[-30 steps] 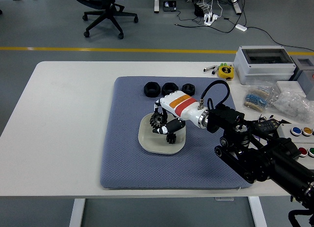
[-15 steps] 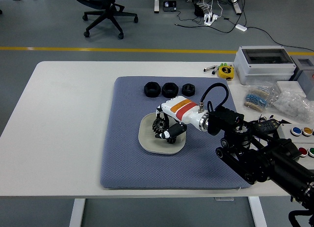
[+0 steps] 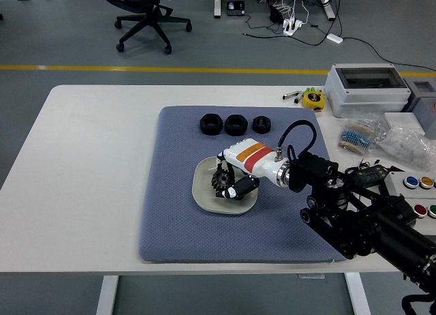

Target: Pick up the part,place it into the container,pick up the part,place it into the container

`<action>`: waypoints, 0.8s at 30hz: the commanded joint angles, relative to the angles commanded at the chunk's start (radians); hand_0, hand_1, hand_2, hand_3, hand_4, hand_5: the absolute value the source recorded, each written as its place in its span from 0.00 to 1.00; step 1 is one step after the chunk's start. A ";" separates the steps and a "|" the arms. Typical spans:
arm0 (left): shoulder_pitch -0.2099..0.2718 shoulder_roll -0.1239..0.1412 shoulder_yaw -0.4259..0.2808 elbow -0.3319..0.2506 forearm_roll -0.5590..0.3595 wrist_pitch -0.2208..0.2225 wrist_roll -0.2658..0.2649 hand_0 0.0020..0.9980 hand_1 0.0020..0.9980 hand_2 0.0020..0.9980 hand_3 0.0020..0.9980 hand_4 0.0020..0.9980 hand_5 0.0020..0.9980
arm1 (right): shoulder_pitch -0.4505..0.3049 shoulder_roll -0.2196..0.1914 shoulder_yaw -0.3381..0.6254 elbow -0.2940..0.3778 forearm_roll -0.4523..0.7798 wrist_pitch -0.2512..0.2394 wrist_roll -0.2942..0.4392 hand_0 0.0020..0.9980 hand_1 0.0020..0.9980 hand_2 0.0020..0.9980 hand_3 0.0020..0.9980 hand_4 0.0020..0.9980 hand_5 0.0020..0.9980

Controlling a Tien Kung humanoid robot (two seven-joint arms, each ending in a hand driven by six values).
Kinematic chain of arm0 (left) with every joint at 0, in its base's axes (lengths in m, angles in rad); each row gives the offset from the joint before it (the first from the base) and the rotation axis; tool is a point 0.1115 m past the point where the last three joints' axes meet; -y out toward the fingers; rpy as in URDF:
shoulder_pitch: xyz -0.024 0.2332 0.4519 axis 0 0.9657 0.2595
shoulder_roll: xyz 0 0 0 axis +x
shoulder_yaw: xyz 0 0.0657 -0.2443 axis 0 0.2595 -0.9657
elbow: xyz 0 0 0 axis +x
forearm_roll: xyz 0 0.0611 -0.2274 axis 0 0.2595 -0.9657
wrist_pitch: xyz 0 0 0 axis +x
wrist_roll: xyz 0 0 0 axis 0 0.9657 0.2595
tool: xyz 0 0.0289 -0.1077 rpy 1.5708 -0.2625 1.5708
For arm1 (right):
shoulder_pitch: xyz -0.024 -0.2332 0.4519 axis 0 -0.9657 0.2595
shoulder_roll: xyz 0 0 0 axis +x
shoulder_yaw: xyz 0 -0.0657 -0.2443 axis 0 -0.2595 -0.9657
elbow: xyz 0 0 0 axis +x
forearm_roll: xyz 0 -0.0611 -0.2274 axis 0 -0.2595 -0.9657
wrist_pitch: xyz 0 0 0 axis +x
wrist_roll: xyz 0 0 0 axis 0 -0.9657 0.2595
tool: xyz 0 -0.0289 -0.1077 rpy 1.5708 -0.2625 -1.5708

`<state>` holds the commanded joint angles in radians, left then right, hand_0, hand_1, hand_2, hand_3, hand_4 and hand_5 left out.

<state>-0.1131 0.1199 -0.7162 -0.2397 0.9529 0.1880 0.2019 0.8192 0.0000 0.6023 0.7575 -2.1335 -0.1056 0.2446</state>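
A shallow beige dish [image 3: 203, 199], the container, sits in the middle of the blue-grey mat [image 3: 177, 226]. My right hand [image 3: 228, 183] reaches in from the right, low over the dish. Its fingers are curled on a black gear-shaped part [image 3: 220, 178], which is inside the dish's rim, at or just above its bottom. Three more black ring-shaped parts [image 3: 210, 125] [image 3: 236, 124] [image 3: 261, 124] lie in a row at the mat's far edge. My left arm is out of view.
On the table to the right are a grey plastic box [image 3: 368, 88], a yellow tape measure [image 3: 313, 98], bags of small parts [image 3: 359, 134] and a button panel [image 3: 419, 192]. An office chair [image 3: 143, 15] stands on the floor beyond.
My right hand has sunk lower and drawn slightly toward me, bringing the gear-shaped part down into the dish. The three parts at the mat's far edge have not moved.
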 joint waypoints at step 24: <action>-0.005 -0.001 0.006 0.000 -0.012 0.003 -0.002 0.67 0.68 0.69 0.57 0.64 0.60 | -0.007 -0.008 0.030 0.023 0.014 -0.022 0.020 0.11 0.19 0.42 0.94 0.94 0.38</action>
<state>-0.1179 0.1193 -0.7102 -0.2393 0.9410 0.1909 0.1995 0.8122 -0.0076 0.6322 0.7806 -2.1193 -0.1278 0.2644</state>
